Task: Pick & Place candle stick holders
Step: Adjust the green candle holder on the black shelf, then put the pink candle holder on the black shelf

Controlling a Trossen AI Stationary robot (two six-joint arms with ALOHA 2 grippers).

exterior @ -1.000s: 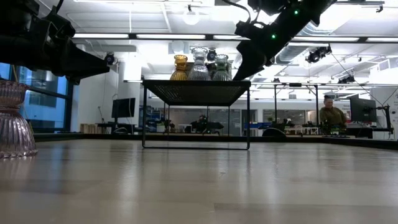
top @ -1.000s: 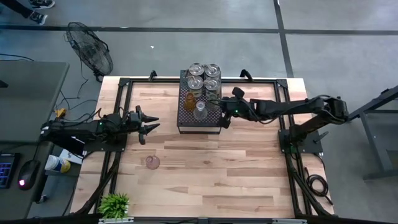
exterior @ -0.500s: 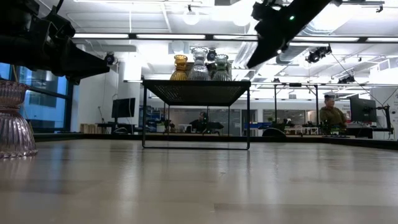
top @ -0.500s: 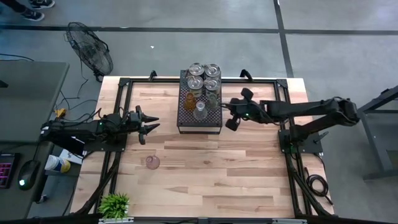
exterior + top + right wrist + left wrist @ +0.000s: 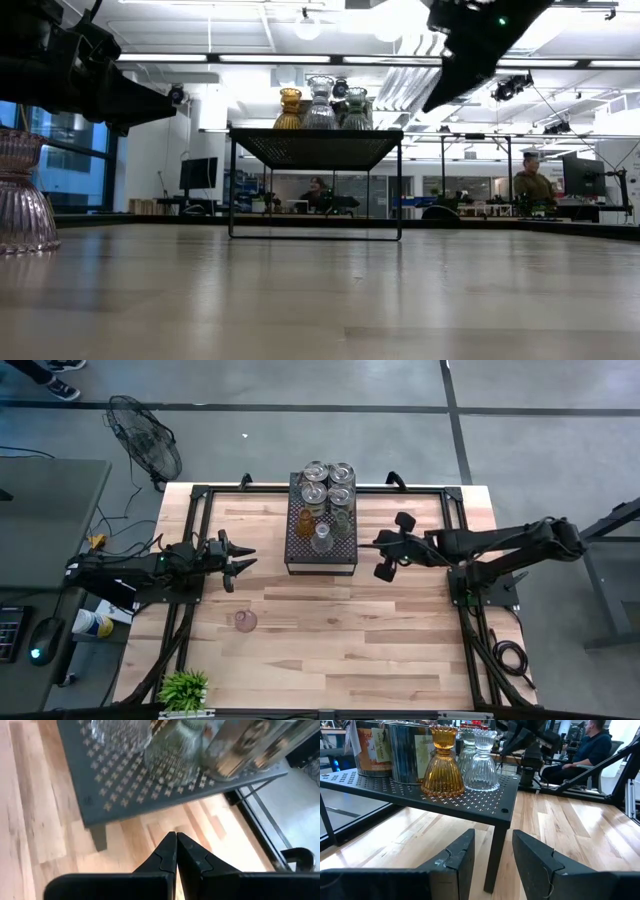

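A black perforated tray (image 5: 296, 550) stands on legs at the table's far middle. On it stand several candle stick holders, among them an amber one (image 5: 442, 762) and a clear ribbed one (image 5: 482, 762), with lidded jars or tins at its far end. A pinkish holder (image 5: 245, 621) stands by its base on the bare table, near left. My right gripper (image 5: 380, 544) hangs shut and empty in the air, just right of the tray, pointing slantwise down at it. My left gripper (image 5: 243, 558) waits at the table's left, level, open and empty, facing the tray.
A small green plant (image 5: 184, 688) sits at the near left corner. Bare wood lies between the tray and the near edge. A fan (image 5: 145, 440) stands on the floor beyond the far left corner. A seated person (image 5: 592, 745) shows in the room behind.
My right gripper has drawn back from the tray's right side toward the table's right edge, rising a little, shut and empty all the while. The holders on the tray have kept their places.
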